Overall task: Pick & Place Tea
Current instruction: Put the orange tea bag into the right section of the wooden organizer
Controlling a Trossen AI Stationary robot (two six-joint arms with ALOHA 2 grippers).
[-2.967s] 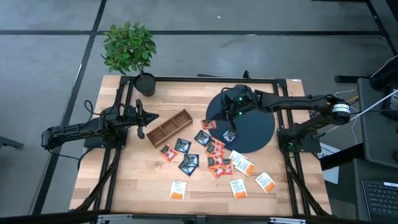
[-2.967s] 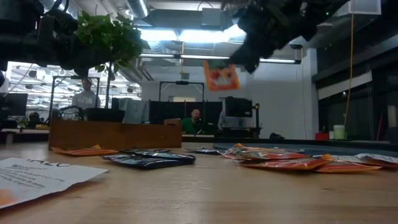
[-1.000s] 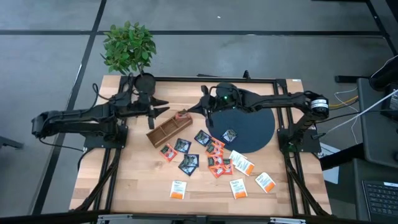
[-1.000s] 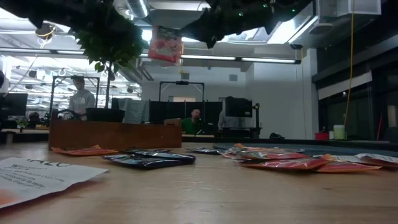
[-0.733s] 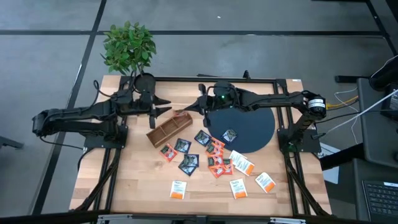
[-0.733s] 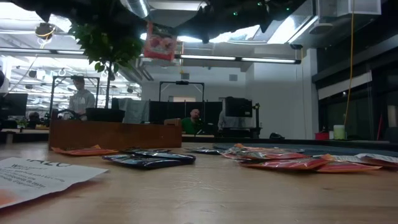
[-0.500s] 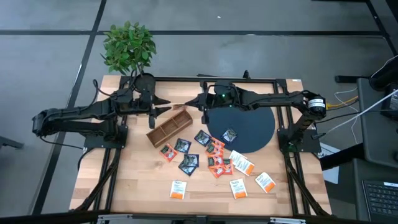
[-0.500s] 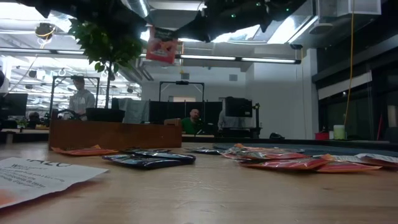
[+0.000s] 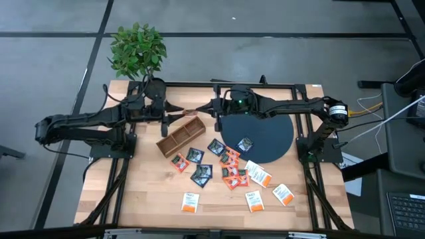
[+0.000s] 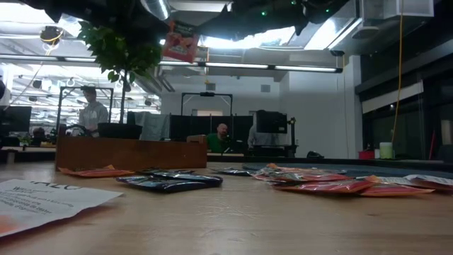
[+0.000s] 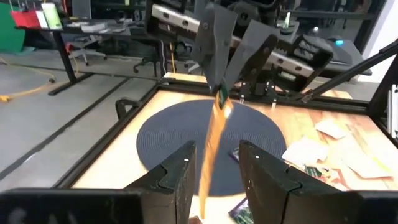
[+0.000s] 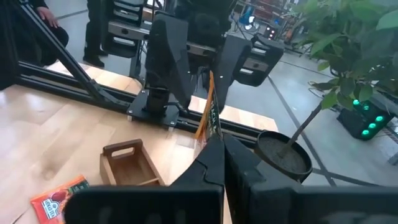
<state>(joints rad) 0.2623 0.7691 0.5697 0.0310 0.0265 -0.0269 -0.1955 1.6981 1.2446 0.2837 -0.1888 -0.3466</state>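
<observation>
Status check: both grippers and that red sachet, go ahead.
Right gripper shut on red-orange sachet, held in the air above the wooden box. Left gripper open, fingers either side of the sachet, not clamped. Nothing in the way.

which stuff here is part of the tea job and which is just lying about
Part of the job:
- red tea bag pinched in the shut right end effector, held in the air
- left end effector, open around that bag
- loose tea bags on the table
- wooden box

Just lying about:
- potted plant
- dark round mat
- people in the room behind
</observation>
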